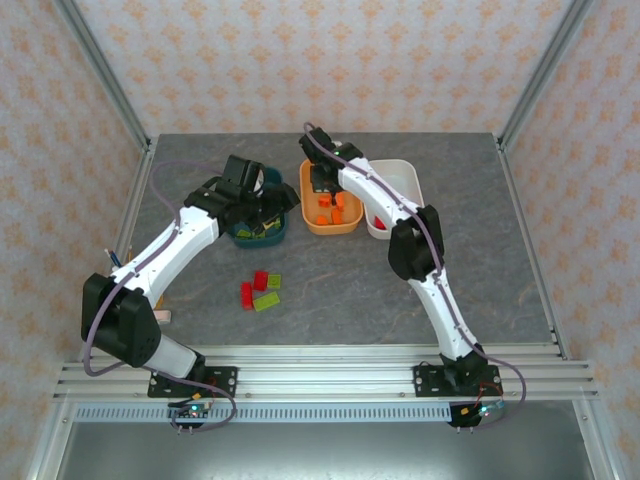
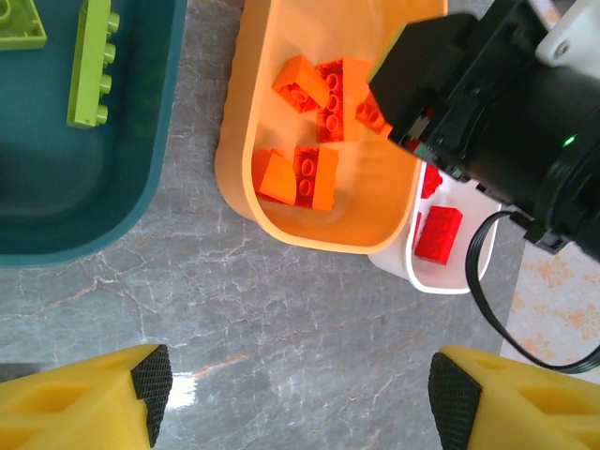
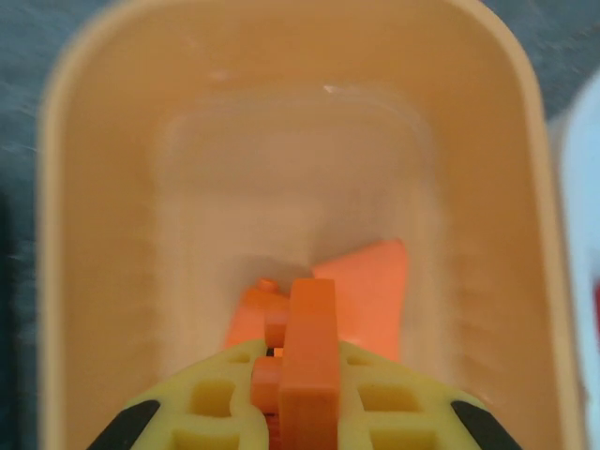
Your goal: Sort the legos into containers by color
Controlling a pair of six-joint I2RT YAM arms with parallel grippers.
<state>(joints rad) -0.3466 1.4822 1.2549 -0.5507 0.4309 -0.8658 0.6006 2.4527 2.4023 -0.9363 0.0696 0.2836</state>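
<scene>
Left gripper [image 2: 302, 394]: jaws wide apart, above grey table [image 1: 450, 250], beside dark teal tub [image 2: 84, 197] holding yellow-green bricks [image 2: 91, 66].
On table, nearer the arm bases: two red bricks [image 1: 260, 280], two loose yellow-green bricks [image 1: 266, 301].
Orange tub [image 1: 345, 228]: several orange bricks [image 2: 309, 176] inside.
Right gripper [image 3: 305, 412]: over orange tub, clamped on orange brick [image 3: 311, 347].
White tub [image 1: 405, 175]: red pieces [image 2: 439, 234] inside.

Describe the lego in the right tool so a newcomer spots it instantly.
Find the orange tub, middle of three at the table's far side. The right tool hangs over it, shut on an orange brick. Unlike the bricks lying in the tub, it sits between yellow fingers.
</scene>
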